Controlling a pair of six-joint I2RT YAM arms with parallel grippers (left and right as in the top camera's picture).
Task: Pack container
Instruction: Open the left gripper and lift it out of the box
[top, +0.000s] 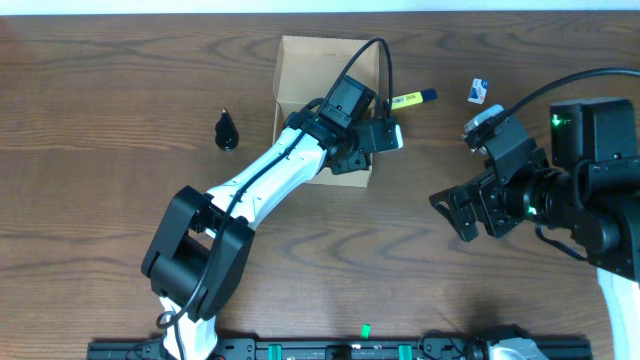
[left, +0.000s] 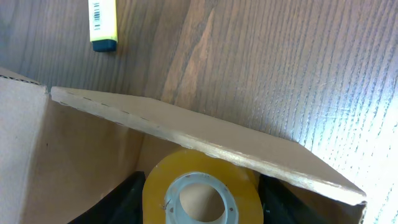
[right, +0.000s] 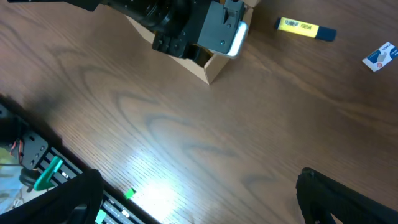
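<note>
Currently the left fingers grip a roll of tape inside the box by the counter's far edge; the right fingers gape wide near its right edge.

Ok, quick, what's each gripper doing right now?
Left gripper: closed on the tape roll, inside the container.
Right gripper: open, empty.
</note>
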